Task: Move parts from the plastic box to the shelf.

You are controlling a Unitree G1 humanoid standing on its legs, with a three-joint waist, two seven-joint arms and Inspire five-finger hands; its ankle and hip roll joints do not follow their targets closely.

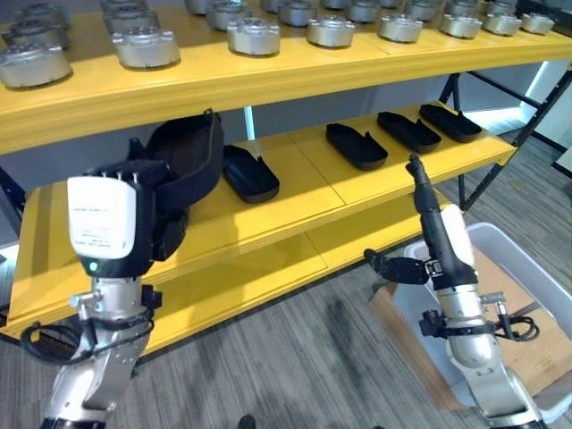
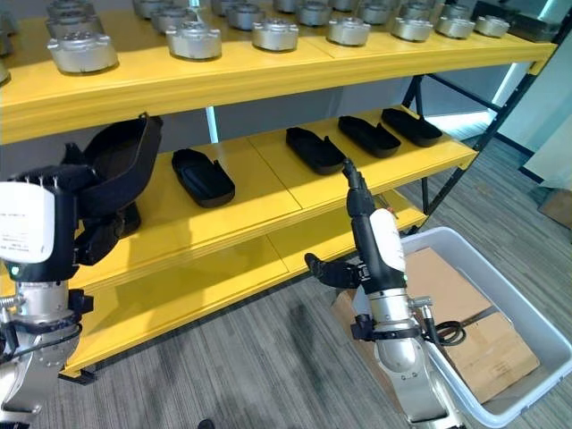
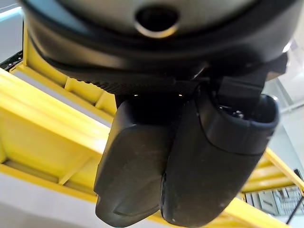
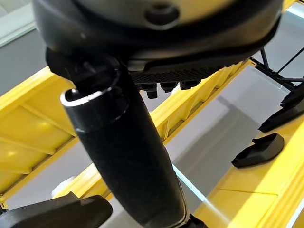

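Note:
My left hand (image 1: 161, 214) is raised in front of the yellow shelf's middle board (image 1: 268, 214), at its left end. Its fingers are curled on a black shell-shaped part (image 1: 189, 147), which tilts up just above the board. Several more black parts lie in a row along that board, the nearest (image 1: 250, 172) just right of the held one, others (image 1: 356, 146) further right. My right hand (image 1: 432, 223) stands lower right with straight fingers pointing up and the thumb out, holding nothing. Behind it is the grey plastic box (image 2: 465, 243).
Round metal parts (image 1: 253, 36) line the shelf's top board. The box on the floor at the lower right holds a brown cardboard piece (image 2: 474, 340). The shelf's dark leg braces (image 1: 487, 170) stand at its right end. Grey carpet floor lies in front.

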